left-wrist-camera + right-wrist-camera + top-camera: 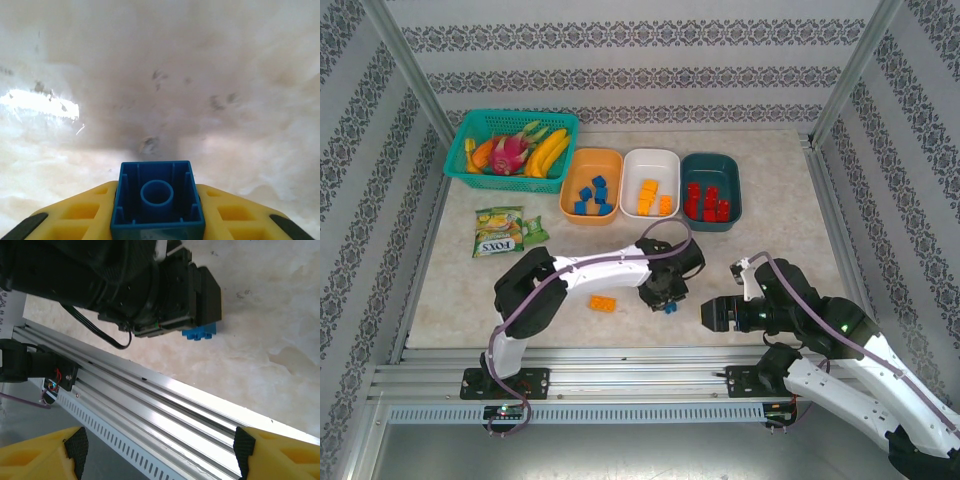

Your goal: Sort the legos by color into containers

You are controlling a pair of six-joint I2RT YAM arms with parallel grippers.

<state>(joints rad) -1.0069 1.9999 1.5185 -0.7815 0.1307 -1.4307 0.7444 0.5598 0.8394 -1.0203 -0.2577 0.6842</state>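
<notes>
My left gripper (665, 298) is shut on a blue lego (670, 308) just above the table's near middle. In the left wrist view this lego (157, 200) sits between the yellow fingers (75, 220), hollow underside facing the camera. An orange lego (602, 303) lies on the table to its left. At the back stand the containers: an orange tray (591, 153) with blue legos (592, 195), a white tray (650, 153) with orange legos (650, 195), and a dark teal tray (732, 180) with red legos (705, 203). My right gripper (705, 314) is open and holds nothing, right of the left one.
A teal basket (520, 114) of toy fruit stands at the back left, a green snack packet (500, 231) in front of it. The aluminium rail (165, 395) runs along the near edge under my right gripper (160, 450). Metal posts and patterned walls close in the sides.
</notes>
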